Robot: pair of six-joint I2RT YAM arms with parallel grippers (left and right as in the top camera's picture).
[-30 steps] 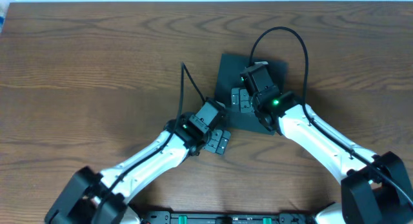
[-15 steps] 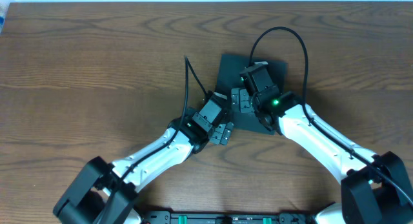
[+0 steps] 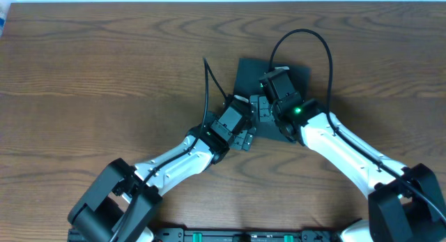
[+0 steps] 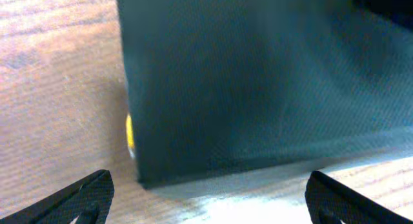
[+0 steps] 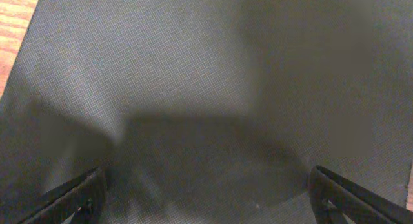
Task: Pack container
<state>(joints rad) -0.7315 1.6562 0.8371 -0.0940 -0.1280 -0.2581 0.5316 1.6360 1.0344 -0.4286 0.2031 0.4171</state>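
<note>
Container (image 3: 249, 76) sits on the table (image 3: 104, 74), a little right of centre, and from overhead you see only its far corners and part of its near edge, because both wrists cover the rest. Your right gripper (image 3: 261, 107) hangs over the box's left part, fingers pointing toward the left arm. In the right wrist view the jaws are spread as wide as the frame allows, with one fingertip (image 5: 74, 192) in each bottom corner. Nothing is between them but the box's dark woven surface below, and a sliver of table shows at the top left. Your left gripper (image 3: 245, 136) is at the box's near-left edge, just beside the right one. In the left wrist view its jaws are equally wide apart and hold nothing. That view faces a dark wall of the box, whose lower edge meets the wood close in front of the fingertips. You cannot tell from these views whether either gripper touches the box. A small yellow bit (image 4: 129, 132) peeks out at the wall's left edge, too little of it to identify. The lid's position cannot be made out from any view. A black cable (image 3: 306, 34) loops above the right wrist.
</note>
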